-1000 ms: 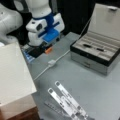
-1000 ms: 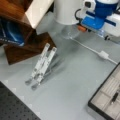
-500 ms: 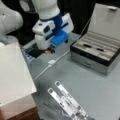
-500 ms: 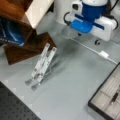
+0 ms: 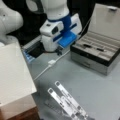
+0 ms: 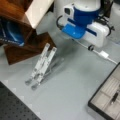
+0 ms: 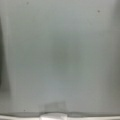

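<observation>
- Gripper (image 5: 59,51): well above the tabletop (image 5: 100,92) at a front view's top centre, under the white-and-blue wrist housing. The fingers are apart.
- Nothing visibly held.
- Nearest thing: white cable (image 5: 51,63) with a small connector block, lying on the tabletop well below the gripper; also seen in a front view (image 6: 103,54).
- Wrist view: bare grey tabletop (image 7: 60,55) only, white cable strip along the bottom edge.
- Folding metal stand (image 5: 66,101) lies flat, well apart from the gripper, toward a front view's bottom.
- Open case (image 5: 95,53) with compartments at a front view's right.
- White box (image 5: 12,75) at a front view's left.
</observation>
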